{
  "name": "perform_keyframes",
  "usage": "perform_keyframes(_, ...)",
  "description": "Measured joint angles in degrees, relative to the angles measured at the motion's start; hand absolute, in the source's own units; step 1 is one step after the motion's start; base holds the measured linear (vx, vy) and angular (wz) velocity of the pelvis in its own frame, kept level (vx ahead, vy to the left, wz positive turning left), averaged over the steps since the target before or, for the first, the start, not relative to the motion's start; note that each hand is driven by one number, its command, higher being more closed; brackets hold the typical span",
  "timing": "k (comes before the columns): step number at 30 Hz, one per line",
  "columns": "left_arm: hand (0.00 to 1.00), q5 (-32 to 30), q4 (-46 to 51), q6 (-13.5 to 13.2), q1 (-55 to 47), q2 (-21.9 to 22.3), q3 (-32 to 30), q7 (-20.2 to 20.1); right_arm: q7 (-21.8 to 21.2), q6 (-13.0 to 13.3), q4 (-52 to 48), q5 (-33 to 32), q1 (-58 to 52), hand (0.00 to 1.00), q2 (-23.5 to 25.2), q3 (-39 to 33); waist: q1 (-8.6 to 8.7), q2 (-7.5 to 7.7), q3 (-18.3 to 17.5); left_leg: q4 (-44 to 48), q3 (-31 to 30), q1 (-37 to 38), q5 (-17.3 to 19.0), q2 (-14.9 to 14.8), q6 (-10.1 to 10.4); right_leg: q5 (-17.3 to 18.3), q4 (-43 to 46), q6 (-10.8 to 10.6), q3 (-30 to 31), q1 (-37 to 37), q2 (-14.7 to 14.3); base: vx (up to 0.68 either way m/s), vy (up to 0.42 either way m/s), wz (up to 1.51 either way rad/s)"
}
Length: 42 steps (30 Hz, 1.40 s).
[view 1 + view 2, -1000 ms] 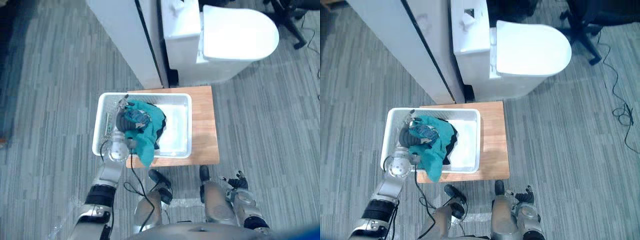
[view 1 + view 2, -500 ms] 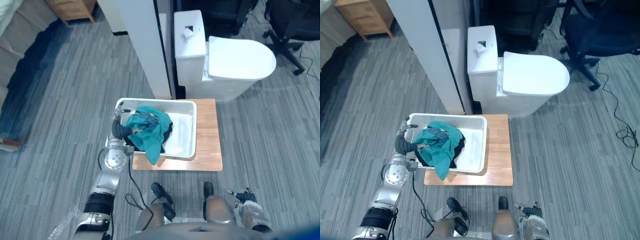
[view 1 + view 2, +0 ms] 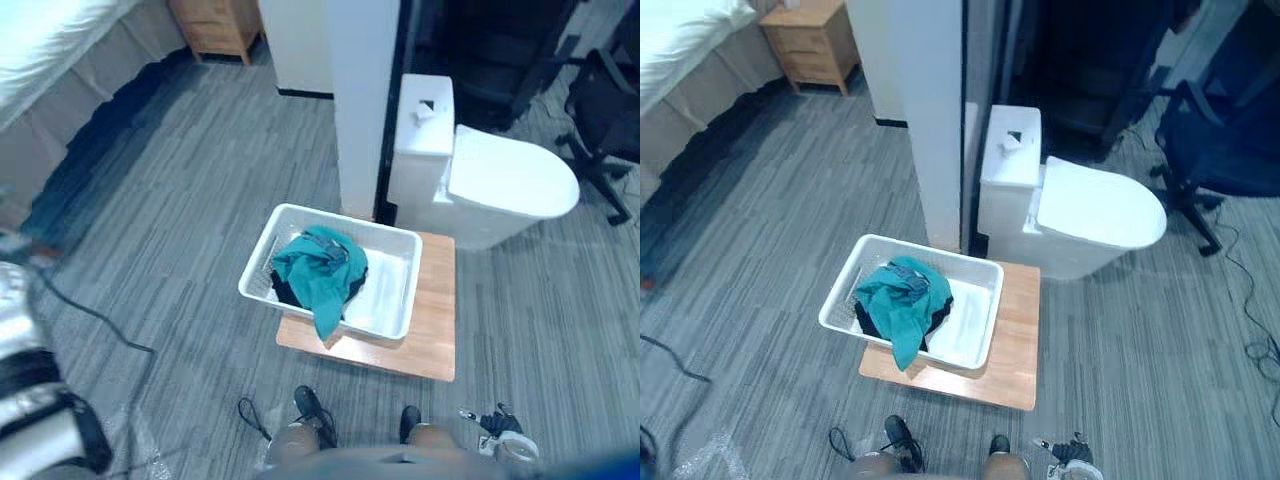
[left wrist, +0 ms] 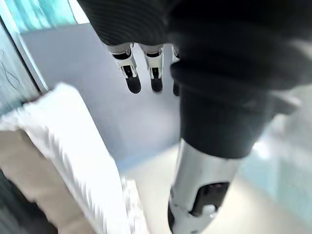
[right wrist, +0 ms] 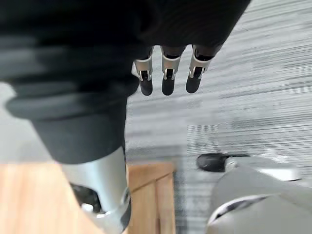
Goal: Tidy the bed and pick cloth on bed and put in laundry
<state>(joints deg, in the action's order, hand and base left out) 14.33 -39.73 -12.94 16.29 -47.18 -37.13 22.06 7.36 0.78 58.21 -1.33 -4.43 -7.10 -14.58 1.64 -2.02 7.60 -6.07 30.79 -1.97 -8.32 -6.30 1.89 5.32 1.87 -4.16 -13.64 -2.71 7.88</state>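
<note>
Our cloth lies heaped in the basket (one tail over the rim), so that step looks done. Our left hand swings raised out to the left and our right hand hangs low, both open, empty. Next, we judge: turn to the bed and straighten it.

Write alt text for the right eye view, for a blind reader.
A teal cloth lies heaped in a white laundry basket on a low wooden board, one end hanging over the basket's near rim. Behind stand a white toilet and a white partition; a bed and wooden nightstand sit upper left.
</note>
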Motion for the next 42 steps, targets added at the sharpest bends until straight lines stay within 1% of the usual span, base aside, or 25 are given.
perform_keyframes(1,0.0,0.48,-1.65,-0.03,-0.6,0.48,-0.1,-0.27,-0.05,0.21,0.04,0.0,0.0,0.0,-0.01,0.47,-0.59,-0.16,-0.27,-0.01,-0.12,0.03,0.09,0.12,0.12,0.16,-0.01,-0.01,-0.05,-0.02,0.06,0.0,0.022,0.09)
perform_keyframes(2,0.0,0.91,-4.58,-0.01,-1.97,2.03,-0.37,-1.05,-0.12,0.34,0.05,0.0,0.0,0.0,0.01,1.35,-1.36,-0.34,-0.47,-0.01,-0.37,0.04,0.23,0.32,0.28,0.53,-0.01,-0.04,-0.19,-0.08,0.08,0.0,0.012,0.05)
perform_keyframes(3,0.0,0.93,-5.95,0.02,-2.71,2.92,-0.69,-1.4,-0.18,0.37,0.06,-0.01,0.0,0.0,0.02,1.84,-1.54,-0.35,-0.46,-0.02,-0.74,0.01,0.26,0.33,0.32,0.74,-0.02,0.0,-0.54,-0.2,0.07,-0.02,-0.004,0.19)
perform_keyframes(4,0.0,1.24,-8.46,0.11,-4.24,5.11,-1.68,-1.81,-0.31,0.38,0.32,-0.04,-0.1,0.0,0.16,1.9,-1.74,-0.23,-0.48,-0.02,-1.7,0.01,0.27,0.22,0.33,0.97,-0.04,0.13,-1.44,-0.73,0.09,-0.03,-0.032,0.29)
perform_keyframes(5,0.0,2.37,-10.82,0.27,-5.99,7.23,-2.33,-2.12,-0.32,0.4,0.36,-0.1,-0.54,0.0,0.15,1.88,-1.96,0.26,-0.73,-0.02,-2.3,0.03,0.55,0.19,0.71,1.43,0.04,0.13,-1.77,-1.02,-0.02,-0.03,-0.034,0.29)
perform_keyframes(6,0.0,2.57,-11.95,0.39,-6.9,8.13,-2.61,-2.16,-0.32,0.42,0.36,-0.1,-0.72,0.0,0.11,1.84,-2.07,0.6,-0.81,-0.02,-2.55,0.03,0.6,0.16,0.77,1.67,0.05,0.09,-1.9,-1.06,-0.07,-0.02,-0.034,0.26)
perform_keyframes(7,0.0,2.57,-13.97,0.84,-8.42,9.84,-3.49,-2.62,-0.38,0.51,0.43,-0.16,-1.14,0.0,0.06,1.81,-2.22,1.38,-0.83,-0.02,-3.1,0.02,0.62,0.16,0.79,2.17,0.13,0.22,-2.42,-1.36,-0.12,-0.01,-0.024,0.19)
perform_keyframes(8,0.0,2.56,-15.98,1.48,-10.02,10.99,-3.78,-3.59,-0.44,0.57,0.9,-0.17,-1.44,0.0,0.07,1.8,-2.6,1.98,-0.9,-0.02,-3.18,0.02,0.7,0.15,0.8,2.51,0.13,0.58,-2.55,-1.44,-0.15,0.0,-0.019,0.14)
perform_keyframes(9,0.0,2.57,-16.78,1.62,-11.0,11.53,-4.05,-3.95,-0.47,0.6,1.31,-0.17,-1.47,0.0,0.09,1.8,-2.72,2.2,-0.97,-0.02,-3.16,0.02,0.78,0.16,0.75,2.6,0.11,0.63,-2.55,-1.47,-0.14,0.02,-0.008,0.05)
perform_keyframes(11,0.0,2.55,-19.93,2.8,-14.3,13.99,-6.18,-5.98,-0.62,0.65,2.0,-0.16,-1.95,0.0,0.14,1.73,-2.95,3.78,-1.76,-0.02,-3.15,0.19,1.3,0.39,0.66,2.7,0.11,0.58,-2.63,-1.75,0.15,0.05,0.004,0.02)
perform_keyframes(12,0.0,2.57,-20.67,3.1,-15.06,14.67,-6.65,-6.4,-0.66,0.73,2.12,-0.16,-1.92,0.0,0.12,1.62,-2.97,3.97,-1.72,-0.02,-3.06,0.39,1.45,0.48,0.63,2.7,0.12,0.58,-2.6,-1.89,0.25,0.05,0.005,-0.05)
perform_keyframes(14,0.0,2.56,-23.09,5.05,-17.44,17.94,-9.4,-8.89,-1.0,0.78,2.6,-0.15,-1.92,0.0,0.12,1.39,-3.17,4.09,-1.63,-0.02,-2.66,0.92,1.98,0.72,0.66,2.6,0.13,0.41,-2.2,-2.19,0.47,0.05,0.008,-0.09)
perform_keyframes(15,0.0,2.55,-23.82,5.31,-17.94,18.59,-9.97,-9.44,-1.16,0.78,2.77,-0.15,-1.93,0.0,0.16,1.39,-3.21,4.08,-1.63,-0.02,-2.54,1.06,2.1,0.82,0.63,2.5,0.09,0.25,-2.1,-2.32,0.55,0.05,0.019,-0.1)
perform_keyframes(16,0.0,2.49,-25.02,6.27,-18.54,19.33,-11.27,-10.54,-1.63,0.72,3.35,-0.15,-1.72,0.0,0.15,1.36,-3.5,4.05,-1.61,-0.02,-2.1,1.3,2.36,0.89,0.65,2.47,0.09,0.2,-1.72,-2.33,0.63,0.05,0.032,-0.18)
perform_keyframes(17,0.0,2.09,-25.17,7.34,-19.17,19.84,-12.06,-11.34,-2.12,0.54,3.83,-0.15,-1.43,0.0,0.15,1.1,-4.05,4.12,-1.56,-0.02,-1.5,1.63,2.59,1.02,0.76,2.44,0.06,0.16,-1.29,-2.33,0.65,0.05,0.039,-0.2)
perform_keyframes(18,0.0,1.7,-25.17,7.78,-19.51,19.96,-12.3,-11.81,-2.32,0.46,4.09,-0.13,-1.12,0.0,0.15,0.85,-4.12,4.19,-1.44,-0.02,-1.33,1.88,2.7,1.13,0.85,2.44,0.06,0.17,-1.28,-2.46,0.66,0.04,0.026,-0.17)
perform_keyframes(20,0.0,-1.54,-25.17,8.97,-20.04,19.98,-12.29,-13.42,-2.73,0.14,4.75,-0.03,-0.34,0.0,0.11,0.04,-4.1,4.22,-1.38,-0.03,-1.12,2.32,2.97,1.11,0.97,2.52,0.03,0.29,-1.24,-2.81,0.65,0.05,-0.003,-0.1)
perform_keyframes(22,0.0,-6.96,-25.17,9.69,-20.4,20.11,-11.02,-14.99,-2.88,0.12,4.7,0.28,0.38,0.0,0.11,-0.02,-4.15,4.37,-1.06,-0.03,-0.04,3.31,3.41,0.99,1.25,2.56,-0.02,0.36,-0.31,-3.13,0.62,0.06,-0.009,-0.23)
perform_keyframes(23,0.0,-11.36,-25.18,10.08,-20.82,20.18,-9.33,-16.71,-3.16,0.1,4.69,0.43,0.61,0.0,0.11,0.01,-4.16,4.33,-1.03,-0.04,0.29,3.77,3.62,0.99,1.38,2.59,-0.02,0.41,0.33,-3.4,0.63,0.05,-0.004,-0.21)
perform_keyframes(25,0.0,-16.33,-25.18,10.28,-20.82,20.42,-6.51,-19.28,-3.53,-0.1,4.73,0.7,0.69,0.0,0.13,0.22,-3.98,4.35,-1.01,-0.04,0.85,4.48,4.04,1.02,1.66,2.69,-0.01,0.6,0.49,-3.73,0.67,0.06,0.002,-0.19)
perform_keyframes(27,0.0,-22.18,-25.17,10.33,-20.71,20.57,-3.01,-22.32,-4.72,-0.38,4.73,2.74,0.62,0.0,0.13,0.85,-3.86,4.44,-0.99,-0.05,2.27,5.58,4.73,0.85,2.06,2.68,0.13,0.63,1.62,-3.97,0.64,0.07,0.002,-0.29)
perform_keyframes(30,0.0,-24.25,-25.06,10.33,-20.54,20.62,1.63,-24.14,-5.52,-0.42,4.72,2.78,0.6,0.0,0.1,1.91,-3.28,4.58,-1.05,-0.05,3.15,6.4,5.25,0.65,2.36,2.63,0.64,0.69,1.98,-4.16,0.54,0.07,0.003,-0.2)
perform_keyframes(32,0.0,-26.89,-24.97,10.21,-20.58,20.68,4.78,-26.07,-6.06,-0.67,4.72,2.76,0.2,0.0,0.15,3.06,-2.32,4.56,-1.05,-0.04,3.28,7.42,5.54,0.41,2.33,2.51,1.52,0.88,1.88,-4.72,0.33,0.08,0.01,-0.08)
perform_keyframes(39,0.0,-27.43,-24.56,10.31,-22.45,22.68,5.67,-26.0,-6.0,-1.58,4.71,2.77,-1.02,0.0,2.16,3.95,-2.39,4.53,-1.12,0.0,3.5,9.06,6.58,-0.17,2.94,2.41,5.15,0.99,1.77,-4.17,0.13,0.08,0.026,0.01)
perform_keyframes(42,0.0,-27.36,-24.54,10.32,-22.53,25.5,5.56,-25.9,-6.1,-1.61,4.62,2.75,-1.01,0.0,2.48,3.44,-2.43,4.32,-1.36,0.04,3.49,9.11,6.68,-0.42,3.08,2.01,6.3,1.19,1.75,-3.65,0.06,0.06,0.019,0.04)
